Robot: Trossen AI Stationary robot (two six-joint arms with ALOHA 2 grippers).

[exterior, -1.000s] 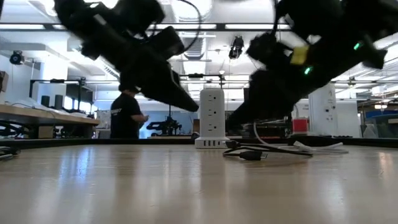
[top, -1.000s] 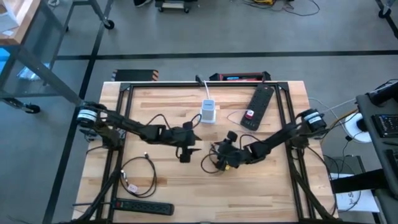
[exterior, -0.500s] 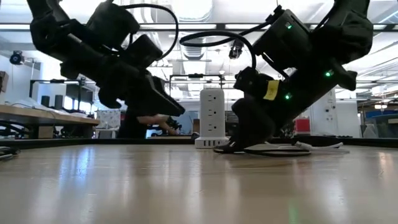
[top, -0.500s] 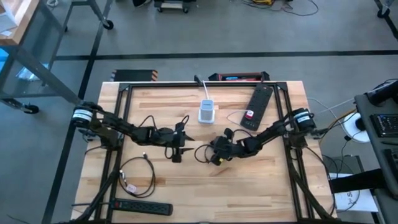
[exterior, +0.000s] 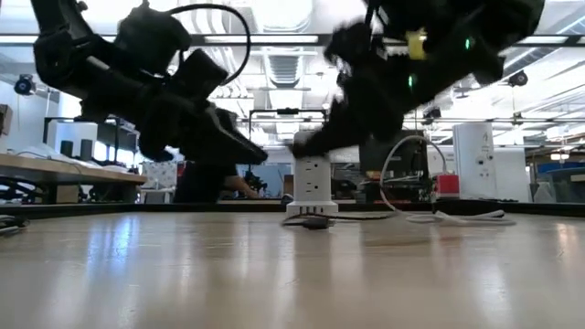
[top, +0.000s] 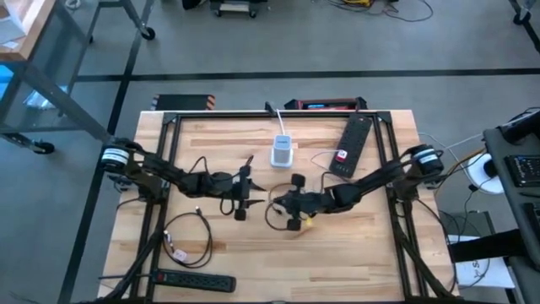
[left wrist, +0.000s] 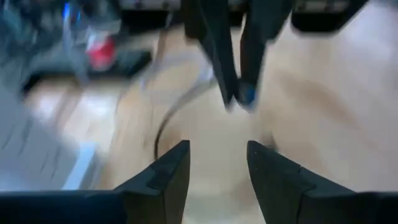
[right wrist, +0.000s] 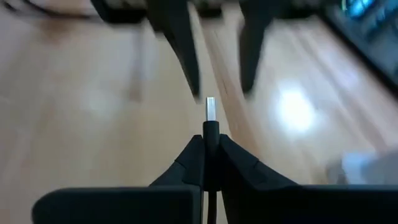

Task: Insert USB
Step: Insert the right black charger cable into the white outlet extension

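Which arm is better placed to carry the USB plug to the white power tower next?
The right. Its hand is shut on the USB plug, whose metal tip points forward, and it sits just in front of the white power tower. The left hand is open and holds nothing.

**Item count, tabletop**

2 arms with 2 grippers: left gripper [top: 245, 187], right gripper [top: 281, 203]. 1 white charging tower [top: 281, 150]. 2 black power strips: [top: 352, 144], [top: 194, 280]. 1 USB plug [right wrist: 210, 109] on 1 cable. 1 loose cable [top: 187, 234]
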